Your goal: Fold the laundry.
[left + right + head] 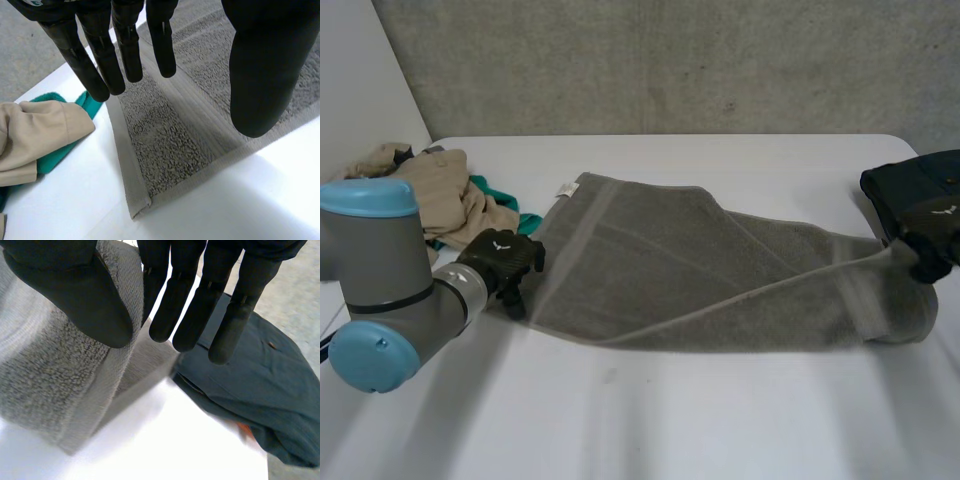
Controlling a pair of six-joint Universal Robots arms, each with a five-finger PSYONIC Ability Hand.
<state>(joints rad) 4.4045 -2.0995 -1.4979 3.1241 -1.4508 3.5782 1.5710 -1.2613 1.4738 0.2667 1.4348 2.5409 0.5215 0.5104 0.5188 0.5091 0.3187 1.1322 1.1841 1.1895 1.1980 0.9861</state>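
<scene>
- Firstly, at your far left on the white table [670, 410], a beige garment [440, 190] is heaped over a teal cloth [528, 222], just beside the left edge of the grey towel [660, 265].
- Your left hand [503, 258] is at the towel's near left corner. Its fingers [102, 65] are straight, spread away from the thumb [260, 75], and grip nothing.
- The left wrist view adds what the head view cannot show you. The fingertips are over the towel's hemmed side edge and the thumb is over its near edge. The corner itself lies flat on the table, with the beige and teal pieces beside the fingers.
- The towel runs across the middle of the table, spread flat at the left and narrowing, folded over itself, toward the right.
- Your right hand [932, 255] holds the towel's right end lifted off the table. In the right wrist view the hem passes up between thumb and fingers, pinched there.
- That view also gives you a dark garment [260, 390] below the fingertips, with an orange spot [243, 429] at its edge. In the head view it lies at the far right, behind the hand.
</scene>
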